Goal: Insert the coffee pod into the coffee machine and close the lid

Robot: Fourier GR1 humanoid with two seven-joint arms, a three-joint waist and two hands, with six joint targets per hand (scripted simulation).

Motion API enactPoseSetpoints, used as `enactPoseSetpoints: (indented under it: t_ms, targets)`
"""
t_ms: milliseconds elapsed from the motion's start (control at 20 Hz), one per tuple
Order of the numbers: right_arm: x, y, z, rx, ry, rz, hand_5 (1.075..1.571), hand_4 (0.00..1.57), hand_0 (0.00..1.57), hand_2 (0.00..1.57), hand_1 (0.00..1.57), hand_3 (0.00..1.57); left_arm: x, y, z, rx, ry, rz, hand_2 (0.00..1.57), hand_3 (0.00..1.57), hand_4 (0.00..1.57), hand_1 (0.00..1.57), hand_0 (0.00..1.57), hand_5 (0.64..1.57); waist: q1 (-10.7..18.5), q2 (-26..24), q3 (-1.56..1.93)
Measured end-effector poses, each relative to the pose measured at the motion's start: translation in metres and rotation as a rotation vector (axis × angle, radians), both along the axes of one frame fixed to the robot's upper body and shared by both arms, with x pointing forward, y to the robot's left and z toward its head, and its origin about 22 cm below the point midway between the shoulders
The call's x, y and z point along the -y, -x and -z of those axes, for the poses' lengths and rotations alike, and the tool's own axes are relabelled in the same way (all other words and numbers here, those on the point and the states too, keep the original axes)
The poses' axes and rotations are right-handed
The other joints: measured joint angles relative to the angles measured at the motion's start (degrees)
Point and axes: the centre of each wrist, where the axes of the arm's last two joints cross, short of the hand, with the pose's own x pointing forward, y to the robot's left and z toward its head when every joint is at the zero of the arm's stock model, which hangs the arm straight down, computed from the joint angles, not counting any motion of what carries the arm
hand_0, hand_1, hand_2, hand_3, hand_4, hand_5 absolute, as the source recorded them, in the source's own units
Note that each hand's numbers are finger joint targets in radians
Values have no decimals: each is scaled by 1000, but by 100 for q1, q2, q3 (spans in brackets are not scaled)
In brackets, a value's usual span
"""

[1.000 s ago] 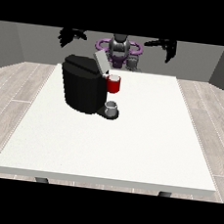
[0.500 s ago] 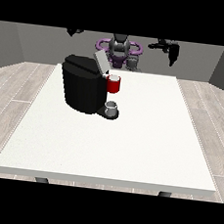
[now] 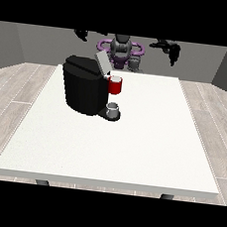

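Note:
The black coffee machine point(image 3: 83, 89) stands on the white table point(image 3: 131, 147), left of centre, with its grey lid point(image 3: 102, 62) tilted up and open. A red pod holder point(image 3: 115, 86) juts from its front above a small grey cup point(image 3: 114, 109) on the base. A small grey cylinder, part of the robot's body point(image 3: 134, 63), shows beyond the table's far edge. The hand at the view's right point(image 3: 170, 48) hangs in the air above and right of that cylinder, fingers drooping and holding nothing. The hand at the view's left point(image 3: 82, 33) is raised behind the machine, touching nothing.
The robot's purple and grey torso point(image 3: 121, 49) rises behind the table's far edge. A wooden floor surrounds the table. White tabletop stretches in front of and to the right of the machine.
The hand at the view's right has dropped slightly and its fingers now point down. The hand at the view's left has shifted a little towards the robot's middle. The machine and the lid stayed put.

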Motion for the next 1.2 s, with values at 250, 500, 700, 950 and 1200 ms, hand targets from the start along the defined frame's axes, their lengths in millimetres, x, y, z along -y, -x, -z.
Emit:
enactPoseSetpoints:
  t_ms: [250,500,700,950,1200]
  targets:
    - [-10,-15,-11,29,-21,-36,1571,0,0,0,0,0,-6,9,-9,51,10,-26,0,0,0,0,0,1571,-22,412,-1]
    - [-9,-32,-19,24,-43,-44,1571,0,0,0,0,0,-8,12,-26,85,-12,-35,0,0,0,0,0,1571,-52,731,1]
    - [-8,-43,-20,30,-42,-53,1571,0,0,0,0,0,-12,16,-36,111,-20,-42,0,0,0,0,0,1571,-86,938,0]
    - [-12,-52,-14,22,-39,-60,1571,0,0,0,0,0,-13,24,-44,130,-21,-50,0,0,0,0,0,1571,-79,1054,0]
    - [-27,-62,-21,41,2,-92,1571,0,0,0,0,0,-19,23,-49,152,-14,-76,0,0,0,0,0,1571,-152,1197,-3]
